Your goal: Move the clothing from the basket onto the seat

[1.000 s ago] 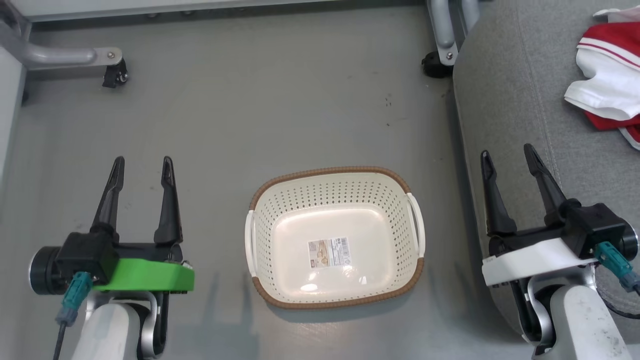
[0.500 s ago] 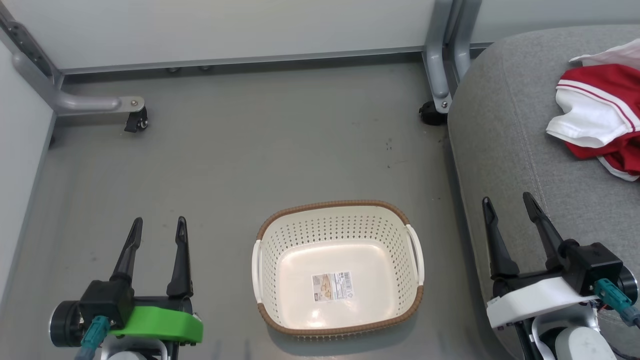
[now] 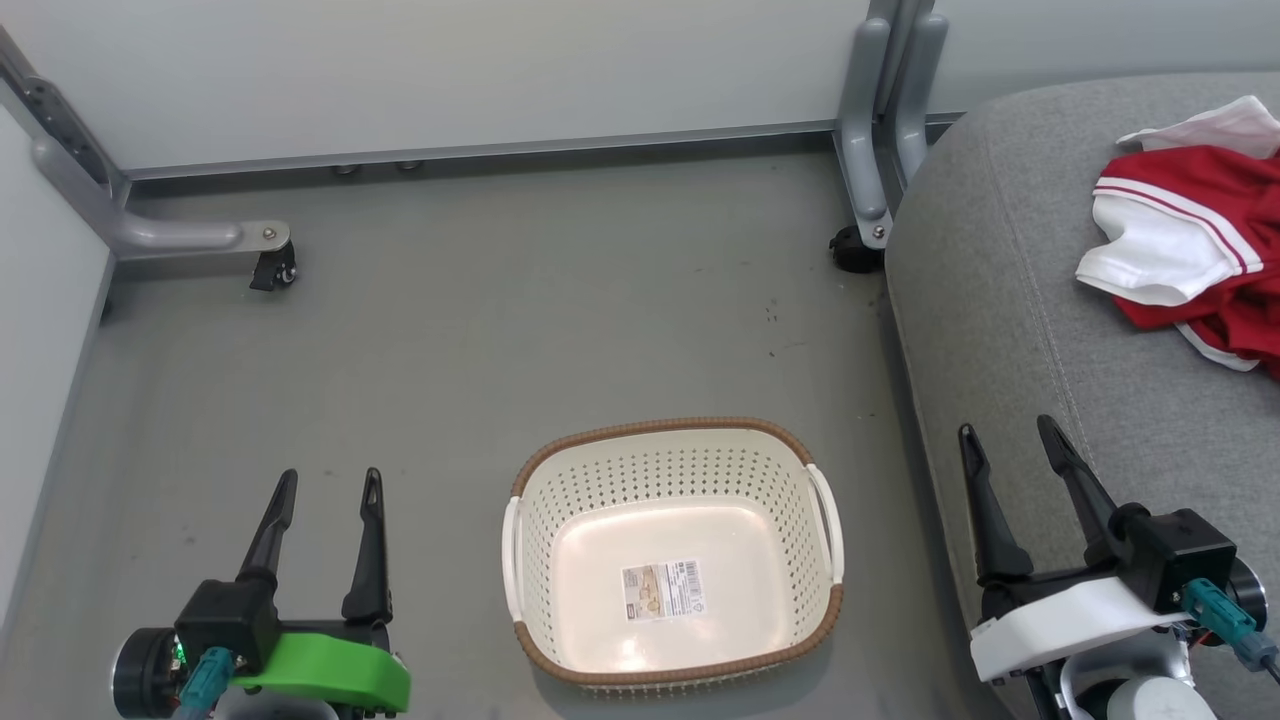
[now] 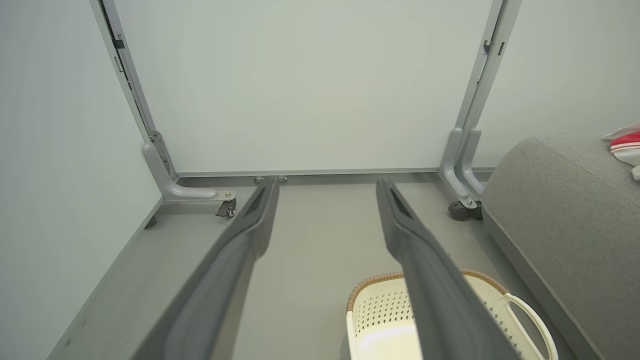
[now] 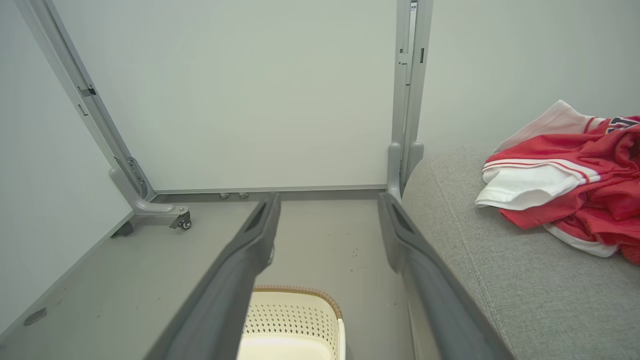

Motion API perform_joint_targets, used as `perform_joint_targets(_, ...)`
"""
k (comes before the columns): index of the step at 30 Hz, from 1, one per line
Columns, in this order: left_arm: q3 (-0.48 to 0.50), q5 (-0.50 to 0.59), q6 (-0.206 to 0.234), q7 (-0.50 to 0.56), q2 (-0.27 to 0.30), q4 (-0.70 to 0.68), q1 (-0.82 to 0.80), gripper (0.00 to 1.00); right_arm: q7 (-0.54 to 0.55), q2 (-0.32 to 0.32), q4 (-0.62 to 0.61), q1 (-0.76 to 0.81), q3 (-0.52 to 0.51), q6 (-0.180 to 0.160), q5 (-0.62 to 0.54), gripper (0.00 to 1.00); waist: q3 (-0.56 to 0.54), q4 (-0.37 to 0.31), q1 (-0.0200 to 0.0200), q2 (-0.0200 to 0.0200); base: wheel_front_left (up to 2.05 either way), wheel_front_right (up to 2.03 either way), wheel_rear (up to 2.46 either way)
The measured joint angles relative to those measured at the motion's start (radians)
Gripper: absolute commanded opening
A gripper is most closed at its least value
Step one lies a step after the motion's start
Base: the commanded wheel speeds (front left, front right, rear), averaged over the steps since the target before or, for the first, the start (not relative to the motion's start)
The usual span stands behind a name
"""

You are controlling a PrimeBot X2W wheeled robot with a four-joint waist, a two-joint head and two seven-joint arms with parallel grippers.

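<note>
The clothing (image 3: 1190,250) ran off the head view's right edge, so its full spread could not be told, nor whether the heap was one garment or two. The seat (image 3: 1000,330) was cut by the right and bottom edges. Print on the label (image 3: 660,590) in the basket (image 3: 660,425) was too small to read. In the left wrist view the basket was cropped at the bottom edge (and partly behind a finger (image 4: 430,290) of the left gripper (image 4: 327,181)).
</note>
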Motion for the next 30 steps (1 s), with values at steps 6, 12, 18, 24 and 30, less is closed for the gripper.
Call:
perform_joint_targets(6,0.006,0.010,-0.010,0.000,-0.007,0.018,0.000,1.00,0.000,0.000,-0.002,0.000,-0.007,0.000,0.000,1.00,0.003,0.003,0.0000,0.0000,0.00,0.00,0.00)
perform_joint_targets(12,0.015,0.019,-0.014,0.000,-0.014,0.022,-0.002,1.00,0.000,0.000,-0.004,0.000,-0.011,0.000,0.000,1.00,0.008,0.003,0.0000,0.0000,0.00,0.00,0.00)
perform_joint_targets(18,0.021,0.025,-0.018,0.000,-0.021,0.025,-0.003,1.00,0.001,0.000,-0.004,0.000,-0.011,0.000,0.000,1.00,0.006,0.005,0.0000,0.0000,0.00,0.00,0.00)
perform_joint_targets(24,0.025,0.032,-0.022,0.000,-0.025,0.029,-0.004,0.00,0.005,0.001,-0.002,0.000,-0.012,0.000,-0.001,0.00,0.008,0.008,0.0000,0.0000,0.00,0.00,0.00)
perform_joint_targets(30,0.023,-0.011,-0.022,0.017,-0.030,0.067,0.002,0.00,0.005,0.005,0.035,0.002,-0.006,0.000,0.045,0.00,0.006,0.008,0.0000,0.0000,0.00,0.00,0.00)
